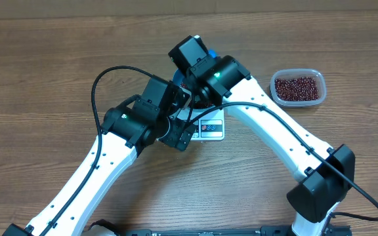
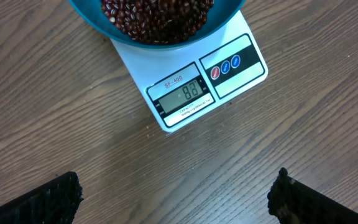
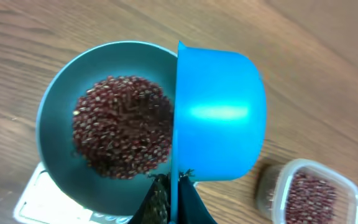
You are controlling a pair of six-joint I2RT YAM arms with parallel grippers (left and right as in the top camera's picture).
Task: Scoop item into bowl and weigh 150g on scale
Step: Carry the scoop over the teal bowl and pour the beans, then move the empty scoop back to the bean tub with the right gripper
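Beans [image 3: 122, 124] heaped in bowl [image 3: 55, 106] on scale [image 2: 185, 93]; right gripper [image 3: 173, 202] pinches tipped scoop [image 3: 219, 115] at bowl's 1 o'clock; left gripper [image 2: 176, 198] spread wide.

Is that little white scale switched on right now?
On. The scale shows dark digits on its display in the left wrist view; the exact reading is blurred.

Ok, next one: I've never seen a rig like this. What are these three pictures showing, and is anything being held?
Two white robot arms work at a wooden table. One picture looks down from above; the others come from a camera on each wrist. A deep blue bowl of red-brown beans sits on a white square scale; a clear plastic tub holds more. The right gripper is shut on a smaller blue scoop tipped over the bowl. The left gripper hangs open, empty.
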